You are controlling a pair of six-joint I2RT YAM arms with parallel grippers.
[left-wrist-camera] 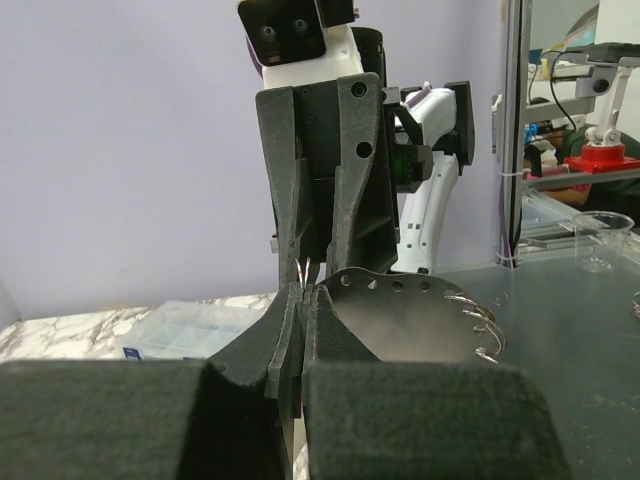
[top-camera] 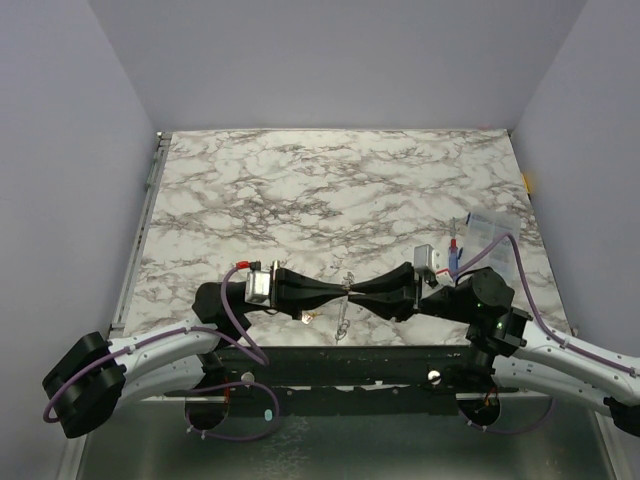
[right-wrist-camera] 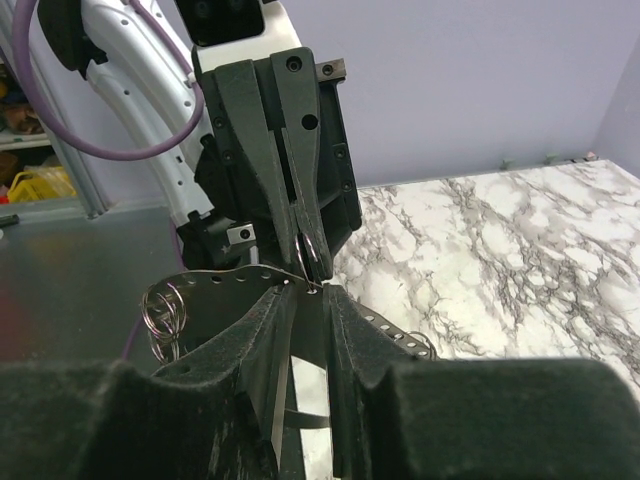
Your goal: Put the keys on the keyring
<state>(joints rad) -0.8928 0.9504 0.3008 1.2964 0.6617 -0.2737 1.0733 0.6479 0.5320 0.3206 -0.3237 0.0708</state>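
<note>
My two grippers meet tip to tip near the table's front edge. My left gripper (top-camera: 340, 290) is shut on the keyring (left-wrist-camera: 305, 271), a thin silvery wire loop that also shows in the right wrist view (right-wrist-camera: 314, 255). The loop sits at a rim hole of a large grey disc (left-wrist-camera: 400, 322) that faces both wrist cameras and carries several other rings (left-wrist-camera: 482, 325). My right gripper (top-camera: 357, 290) has its fingers (right-wrist-camera: 262, 345) a narrow gap apart against the disc (right-wrist-camera: 215, 300); I cannot tell if they grip anything. A small brass key (top-camera: 305, 317) lies on the table below the left gripper.
A clear plastic box (top-camera: 490, 228) and a blue-and-red stick (top-camera: 455, 255) lie at the right of the marble table (top-camera: 330, 190). A grey metal shelf (top-camera: 330, 440) runs below the front edge. A plastic cup (left-wrist-camera: 603, 240) stands on it.
</note>
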